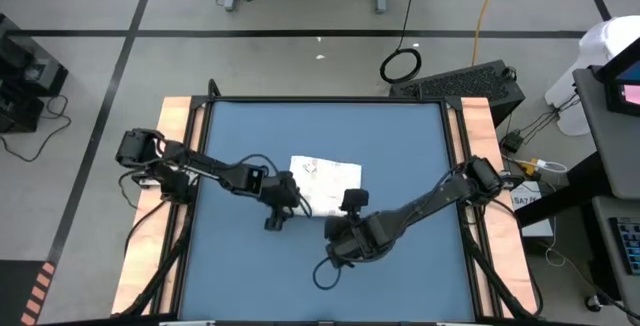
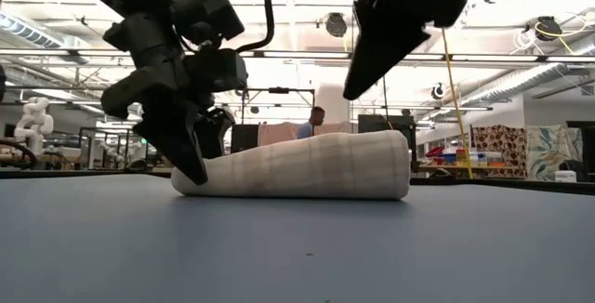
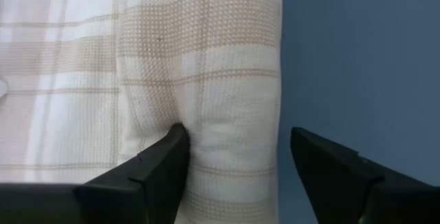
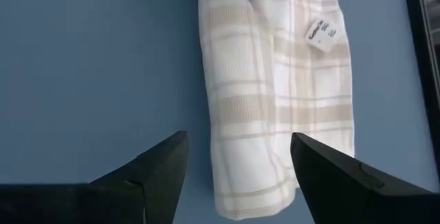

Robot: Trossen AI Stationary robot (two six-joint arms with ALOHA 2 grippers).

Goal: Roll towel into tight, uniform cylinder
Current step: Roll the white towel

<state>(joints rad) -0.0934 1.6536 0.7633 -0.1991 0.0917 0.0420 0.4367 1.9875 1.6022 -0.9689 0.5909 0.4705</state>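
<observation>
The towel (image 1: 326, 180) lies near the middle of the blue mat (image 1: 240, 126), partly rolled along one edge, with the flat part and its printed mark (image 4: 322, 34) beside the roll. The left gripper (image 3: 237, 159) is down at one end of the roll, fingers spread, one finger (image 3: 161, 159) pressing into the cloth. The right gripper (image 4: 237, 155) hovers above the towel's other end, fingers wide and holding nothing.
</observation>
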